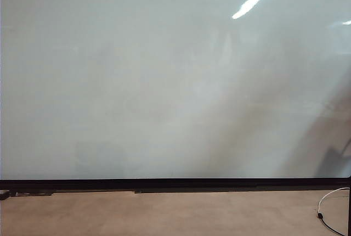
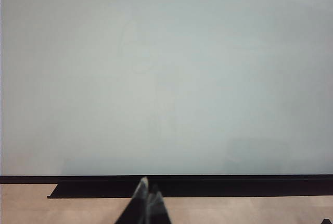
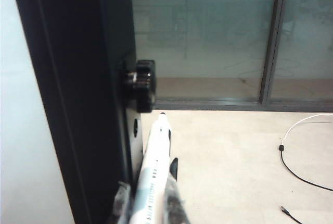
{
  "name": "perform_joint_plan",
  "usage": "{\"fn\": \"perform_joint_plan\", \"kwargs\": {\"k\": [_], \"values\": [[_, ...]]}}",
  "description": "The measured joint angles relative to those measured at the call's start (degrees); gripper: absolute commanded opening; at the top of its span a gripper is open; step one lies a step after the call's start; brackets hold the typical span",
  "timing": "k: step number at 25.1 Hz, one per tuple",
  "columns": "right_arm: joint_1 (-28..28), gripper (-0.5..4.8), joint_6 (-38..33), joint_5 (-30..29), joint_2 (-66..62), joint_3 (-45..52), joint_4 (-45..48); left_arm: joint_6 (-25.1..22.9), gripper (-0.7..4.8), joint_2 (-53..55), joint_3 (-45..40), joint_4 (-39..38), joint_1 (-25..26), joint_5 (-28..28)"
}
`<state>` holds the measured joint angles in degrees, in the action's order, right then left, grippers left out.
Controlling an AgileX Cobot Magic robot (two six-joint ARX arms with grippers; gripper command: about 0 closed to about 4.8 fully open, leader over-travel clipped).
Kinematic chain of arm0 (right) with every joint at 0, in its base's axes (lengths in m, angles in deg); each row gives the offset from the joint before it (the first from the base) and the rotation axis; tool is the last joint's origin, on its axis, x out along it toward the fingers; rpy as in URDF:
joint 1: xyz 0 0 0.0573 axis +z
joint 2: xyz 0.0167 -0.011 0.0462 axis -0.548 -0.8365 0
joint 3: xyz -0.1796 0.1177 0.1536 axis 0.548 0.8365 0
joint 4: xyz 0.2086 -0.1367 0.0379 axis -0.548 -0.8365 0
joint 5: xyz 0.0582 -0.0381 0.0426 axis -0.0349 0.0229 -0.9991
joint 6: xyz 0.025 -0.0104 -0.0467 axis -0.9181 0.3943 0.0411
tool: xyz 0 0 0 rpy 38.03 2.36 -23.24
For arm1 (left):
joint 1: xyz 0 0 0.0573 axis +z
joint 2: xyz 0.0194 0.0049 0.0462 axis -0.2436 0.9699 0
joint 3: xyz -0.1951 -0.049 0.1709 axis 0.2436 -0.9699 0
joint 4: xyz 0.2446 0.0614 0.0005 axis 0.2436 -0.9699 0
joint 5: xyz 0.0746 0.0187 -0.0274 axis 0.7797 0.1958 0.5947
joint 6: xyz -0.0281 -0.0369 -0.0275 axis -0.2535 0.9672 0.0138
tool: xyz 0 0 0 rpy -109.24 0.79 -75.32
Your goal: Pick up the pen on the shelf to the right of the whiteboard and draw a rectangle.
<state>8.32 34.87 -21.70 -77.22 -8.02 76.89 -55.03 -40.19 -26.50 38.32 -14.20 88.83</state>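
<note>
Right gripper [image 3: 151, 206]: fingers flank the barrel, contact unclear.
Pen [image 3: 155, 164]: white, dark print, between the fingers beside the black frame [image 3: 78, 94].
Knob [image 3: 141, 81]: on frame.
Cable [image 3: 299, 151]: on pale floor [image 3: 234, 161].

Beside the right gripper [image 3: 148, 203], passage on one side is blocked by the tall black metal board frame [image 3: 73, 88] and its black knob [image 3: 141, 81]. On the other side, bare beige floor [image 3: 229, 166] is left open, crossed only by a thin black-and-white cable [image 3: 291, 153].
</note>
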Motion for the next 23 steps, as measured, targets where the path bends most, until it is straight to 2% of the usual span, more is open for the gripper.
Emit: {"fn": "perform_joint_plan", "kwargs": {"k": [1, 2, 23], "values": [[0.0, -0.03, 0.0, 0.0, 0.0, 0.0, 0.0, 0.0, -0.05, 0.0, 0.0, 0.0, 0.0, 0.0], [0.0, -0.06, 0.0, 0.0, 0.0, 0.0, 0.0, 0.0, -0.04, 0.0, 0.0, 0.0, 0.0, 0.0], [-1.9, -0.06, -0.3, 0.9, 2.6, 0.1, -0.7, 0.0, -0.04, 0.0, 0.0, 0.0, 0.0, 0.0]]}}
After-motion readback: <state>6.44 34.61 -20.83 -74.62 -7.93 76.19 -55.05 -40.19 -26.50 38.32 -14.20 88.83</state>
